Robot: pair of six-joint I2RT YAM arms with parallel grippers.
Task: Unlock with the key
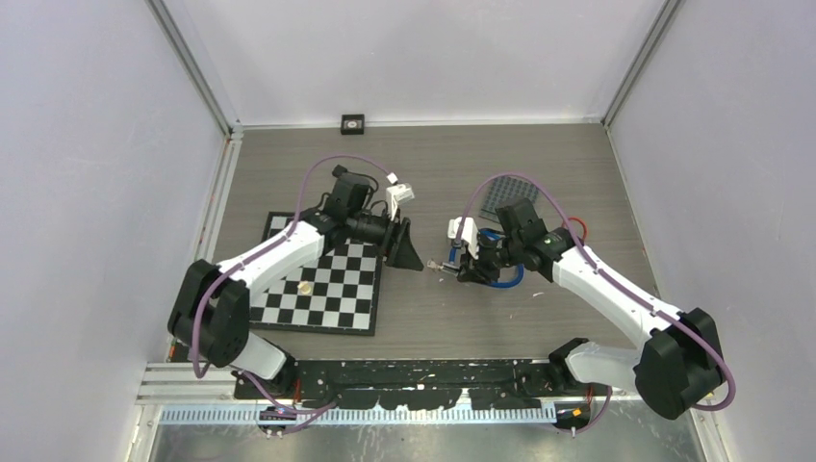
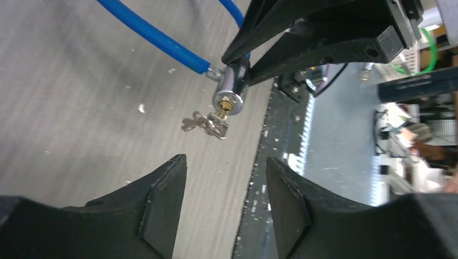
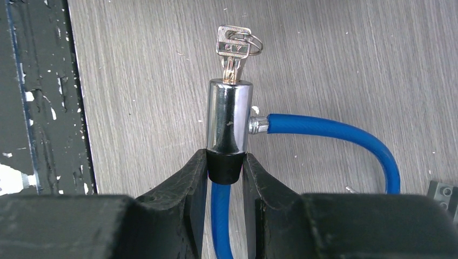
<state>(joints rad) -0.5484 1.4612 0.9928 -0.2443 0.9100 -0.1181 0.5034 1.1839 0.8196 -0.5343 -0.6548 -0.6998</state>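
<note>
A blue cable lock has a chrome cylinder [image 3: 229,116] with a black end cap. My right gripper [image 3: 225,164] is shut on that cap and holds the cylinder well above the table; it shows in the top view [image 1: 469,263]. A silver key [image 3: 233,47] on a small ring sits in the cylinder's keyhole. In the left wrist view the key [image 2: 208,124] hangs from the cylinder [image 2: 230,91]. My left gripper [image 2: 224,164] is open and empty, a short way from the key, facing it. In the top view it [image 1: 416,258] sits left of the key [image 1: 438,265].
A black and white chessboard mat [image 1: 327,284] with a small pale piece [image 1: 303,287] lies under my left arm. A dark grey plate [image 1: 505,197] lies behind my right arm. A small black box [image 1: 353,122] sits at the back wall. The blue cable [image 1: 507,282] loops under my right wrist.
</note>
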